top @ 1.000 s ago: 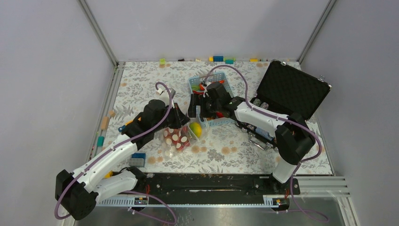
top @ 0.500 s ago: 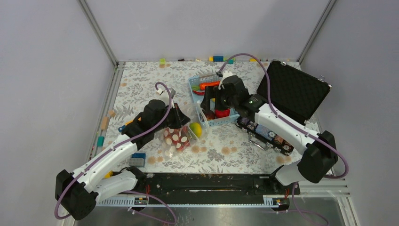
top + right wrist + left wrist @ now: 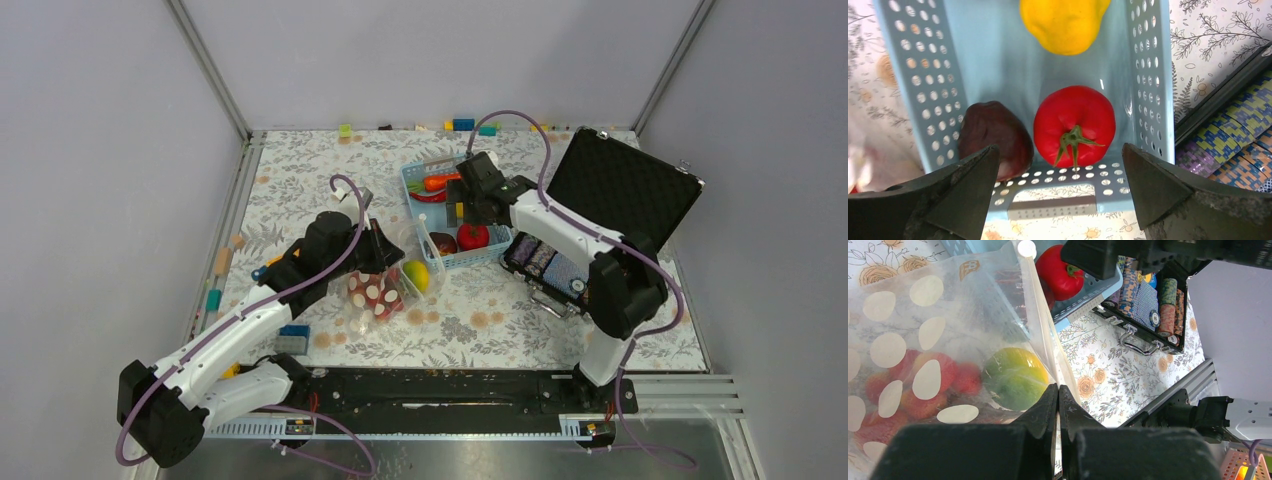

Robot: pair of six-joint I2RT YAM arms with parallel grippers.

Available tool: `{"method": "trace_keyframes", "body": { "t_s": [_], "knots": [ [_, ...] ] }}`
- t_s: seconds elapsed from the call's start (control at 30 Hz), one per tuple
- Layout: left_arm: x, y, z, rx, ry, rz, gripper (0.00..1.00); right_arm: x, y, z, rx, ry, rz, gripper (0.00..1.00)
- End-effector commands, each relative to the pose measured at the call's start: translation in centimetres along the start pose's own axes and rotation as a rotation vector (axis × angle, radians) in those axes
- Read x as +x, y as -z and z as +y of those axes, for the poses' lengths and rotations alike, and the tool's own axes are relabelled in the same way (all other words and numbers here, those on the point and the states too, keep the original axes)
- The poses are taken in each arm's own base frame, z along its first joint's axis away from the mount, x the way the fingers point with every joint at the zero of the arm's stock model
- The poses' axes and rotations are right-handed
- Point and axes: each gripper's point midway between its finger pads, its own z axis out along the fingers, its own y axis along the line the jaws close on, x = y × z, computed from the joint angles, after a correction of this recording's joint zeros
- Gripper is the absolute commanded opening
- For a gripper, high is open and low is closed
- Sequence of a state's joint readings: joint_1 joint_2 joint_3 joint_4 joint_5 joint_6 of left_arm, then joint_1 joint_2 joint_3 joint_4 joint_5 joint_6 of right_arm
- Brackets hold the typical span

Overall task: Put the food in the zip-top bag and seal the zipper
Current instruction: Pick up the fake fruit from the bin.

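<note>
A floral-printed table cover [image 3: 480,320] is lying under plain grey walls. At the left, my left gripper [image 3: 1058,396] is pressing its jaws together on the rim of the zip-top bag [image 3: 923,340]. It is pinching the plastic where the zipper [image 3: 1040,330] is running into the fingertips. The bag is lying on the table cover just left of centre, with its zipper edge on the side toward the blue basket [image 3: 415,178] and just beside it. Inside the bag, several red pieces [image 3: 923,385] are showing behind the white dots. A yellow-green fruit [image 3: 1015,377] is sitting next to them, close to the pinch point. At the centre, my right gripper [image 3: 1058,150] is hovering over the basket with its jaws spread wide and gripping nothing. In the right wrist view, a red tomato [image 3: 1074,125] is lying on the basket floor between my fingers. A dark maroon piece [image 3: 993,137] is lying just beside it, and a yellow piece [image 3: 1064,22] is lying farther along the basket. An orange carrot [image 3: 440,183] is lying at the basket's far end. At the right, a black case [image 3: 620,190] is standing open with chip stacks [image 3: 550,265] in its lower half.
</note>
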State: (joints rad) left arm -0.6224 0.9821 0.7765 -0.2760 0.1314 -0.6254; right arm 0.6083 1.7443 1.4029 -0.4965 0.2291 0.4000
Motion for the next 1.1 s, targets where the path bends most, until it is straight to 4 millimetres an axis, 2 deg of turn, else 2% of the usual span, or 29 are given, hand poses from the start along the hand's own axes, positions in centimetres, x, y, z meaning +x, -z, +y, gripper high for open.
{"method": "trace_keyframes", "body": {
  "t_s": [0.0,0.17,0.43,0.73,0.87,1.0,1.07],
  "knots": [
    [-1.2,0.2,-0.9,0.035,-0.007,-0.051,0.0,-1.4,-1.0,-0.9,0.075,-0.01,-0.016,1.0],
    [-1.3,0.3,-1.0,0.043,-0.012,-0.057,0.0,-0.2,-2.9,-1.3,0.109,-0.024,0.03,0.99],
    [-1.2,0.3,-0.9,0.04,-0.011,-0.054,0.0,1.9,-4.9,-1.6,0.131,-0.042,0.093,0.93],
    [-1.2,0.3,-0.8,0.037,-0.01,-0.056,0.0,2.8,-7.1,-1.6,0.138,-0.051,0.138,0.81],
    [-1.2,0.3,-0.9,0.04,-0.009,-0.056,0.0,2.4,-6.8,-1.8,0.144,-0.047,0.125,0.66],
    [-1.2,0.3,-0.9,0.038,-0.01,-0.057,0.0,1.2,-5.4,-2.1,0.145,-0.036,0.083,0.54],
    [-1.2,0.3,-0.9,0.041,-0.009,-0.058,0.0,0.5,-4.6,-2.1,0.144,-0.033,0.058,0.51]
  ]
}}
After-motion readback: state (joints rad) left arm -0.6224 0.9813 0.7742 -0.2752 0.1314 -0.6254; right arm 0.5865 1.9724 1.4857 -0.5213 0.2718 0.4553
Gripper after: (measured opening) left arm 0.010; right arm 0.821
